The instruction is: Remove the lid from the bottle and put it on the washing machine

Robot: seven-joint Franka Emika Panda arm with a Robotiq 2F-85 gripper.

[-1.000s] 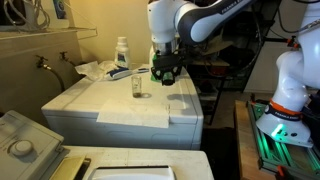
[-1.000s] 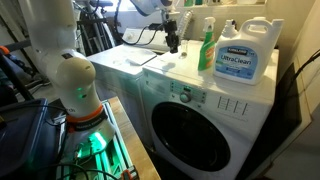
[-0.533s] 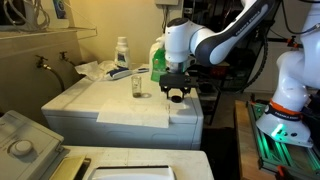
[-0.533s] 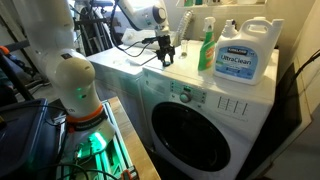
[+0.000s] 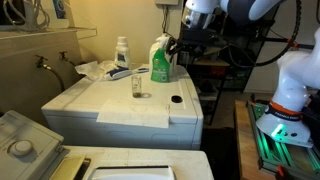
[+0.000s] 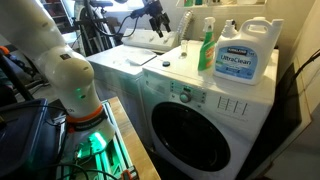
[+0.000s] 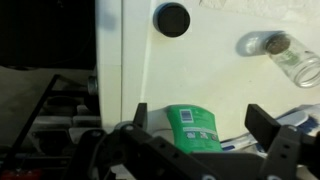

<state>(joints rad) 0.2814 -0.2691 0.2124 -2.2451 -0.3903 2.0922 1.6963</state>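
Note:
The small dark lid [image 5: 177,99] lies flat on the white washing machine top [image 5: 110,100], near its edge; the wrist view looks down on the lid [image 7: 172,19]. The short clear bottle [image 5: 137,86] stands uncapped a little way from it, also seen as the bottle [image 7: 285,55] from above. My gripper [image 5: 183,44] hangs well above the top, open and empty. In the wrist view the gripper [image 7: 200,125] has its fingers wide apart, with the green bottle in view between them. The lid [image 6: 166,65], bottle [image 6: 184,52] and raised gripper [image 6: 156,20] also show in an exterior view.
A green spray bottle [image 5: 160,62] and a white bottle with a blue label [image 5: 122,52] stand behind the clear bottle. A large detergent jug [image 6: 248,50] stands at the top's back corner. Crumpled cloth [image 5: 95,70] lies near the wall. A grey-white unit with a knob [image 5: 22,140] is in front.
The gripper went from partly to fully open, leaving the lid on the washing machine top, then rose and pulled away from the top.

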